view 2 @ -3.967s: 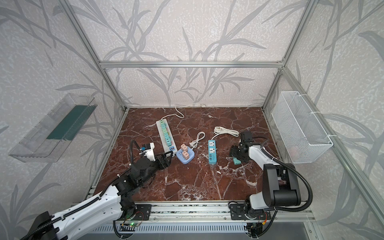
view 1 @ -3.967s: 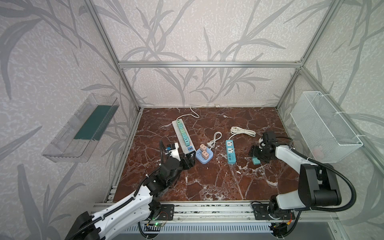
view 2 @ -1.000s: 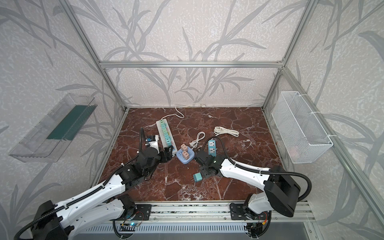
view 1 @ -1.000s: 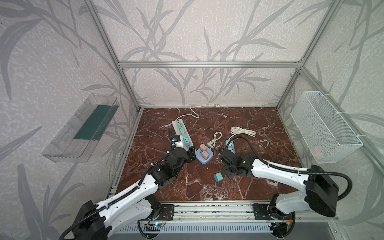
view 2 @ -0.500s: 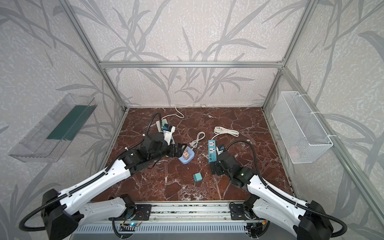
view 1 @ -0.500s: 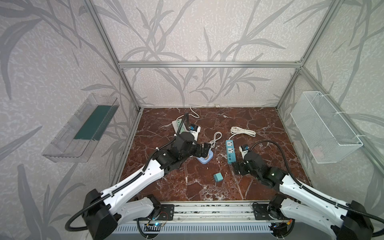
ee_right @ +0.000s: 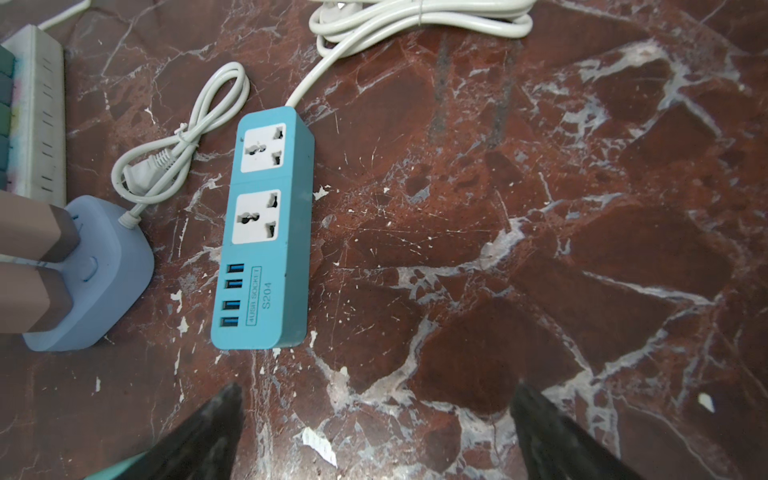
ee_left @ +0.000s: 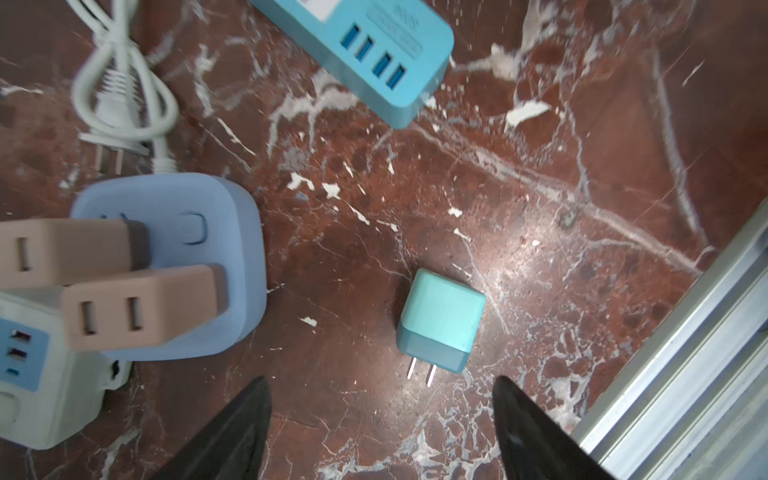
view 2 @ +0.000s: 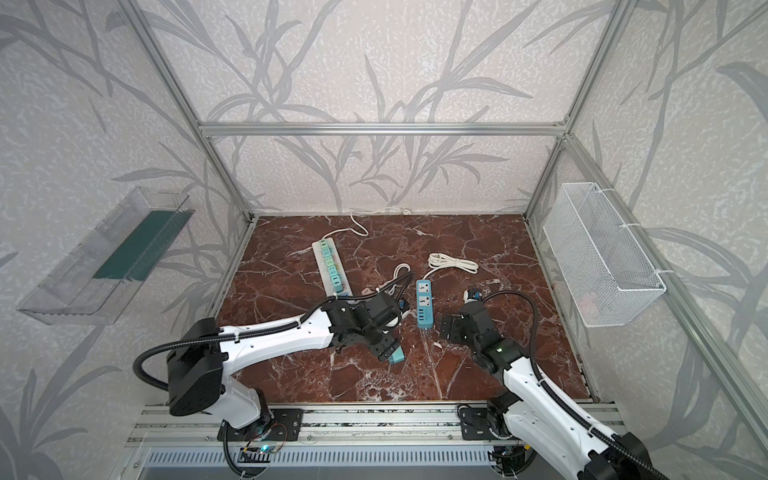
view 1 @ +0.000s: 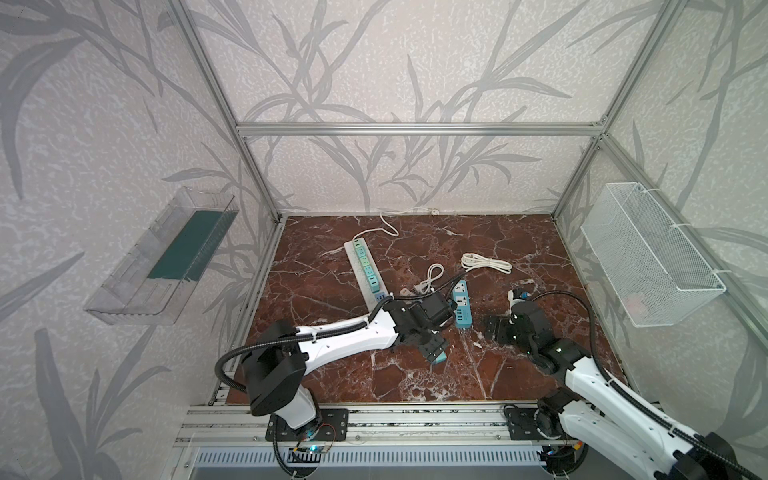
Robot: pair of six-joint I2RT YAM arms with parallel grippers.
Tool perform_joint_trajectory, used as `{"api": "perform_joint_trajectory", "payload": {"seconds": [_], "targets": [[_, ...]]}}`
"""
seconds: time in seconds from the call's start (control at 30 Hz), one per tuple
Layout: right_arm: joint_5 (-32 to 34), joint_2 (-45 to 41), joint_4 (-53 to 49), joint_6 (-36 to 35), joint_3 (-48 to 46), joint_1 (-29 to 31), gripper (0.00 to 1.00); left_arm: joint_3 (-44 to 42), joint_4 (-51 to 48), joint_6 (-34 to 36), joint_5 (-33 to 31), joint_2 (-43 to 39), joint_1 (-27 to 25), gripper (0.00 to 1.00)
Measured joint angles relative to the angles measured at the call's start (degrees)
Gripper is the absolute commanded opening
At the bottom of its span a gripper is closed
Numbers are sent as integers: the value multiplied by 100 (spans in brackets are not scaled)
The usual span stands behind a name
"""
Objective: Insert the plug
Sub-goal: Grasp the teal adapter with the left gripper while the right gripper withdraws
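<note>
Plug: the teal plug (ee_left: pixel 440 320) lies on its side on the marble floor (ee_left: pixel 582 166), its two prongs pointing towards the left gripper. It is not seated in any socket.
Left gripper (ee_left: pixel 380 419): jaws spread with nothing between them; the fingertips stand just short of the plug.
Right gripper (ee_right: pixel 374 432): jaws spread wide and empty, over bare floor just beside the blue power strip (ee_right: pixel 266 232).
Blue power strip: flat on the floor, both of its sockets vacant, apart from the plug.
Lilac socket block (ee_left: pixel 174 266): carries two brown adapters (ee_left: pixel 141 307); near the plug, not touching.
Long white strip (view 1: pixel 365 266): back left, well apart from the plug.
</note>
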Motion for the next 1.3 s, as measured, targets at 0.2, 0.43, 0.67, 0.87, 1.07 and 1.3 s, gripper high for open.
{"api": "perform_joint_trajectory", "payload": {"seconds": [0.2, 0.43, 0.67, 0.87, 1.07, 1.3], "targets": [[-424, -138, 61, 90, -20, -260, 100, 39, -245, 389, -15, 599, -245, 82], [-691, -289, 92, 92, -20, -291, 99, 39, -122, 614, -44, 828, -249, 78], [-844, -409, 92, 92, -66, -302, 99, 50, 129, 776, 177, 1084, -247, 65], [-879, -555, 90, 96, -85, -302, 98, 57, 234, 756, 520, 1176, -243, 37], [-879, -518, 83, 133, -94, -302, 97, 76, 328, 785, 691, 1189, -240, 20], [-887, -619, 63, 190, -151, -302, 87, -7, 511, 761, 468, 1062, -240, 1]]}}
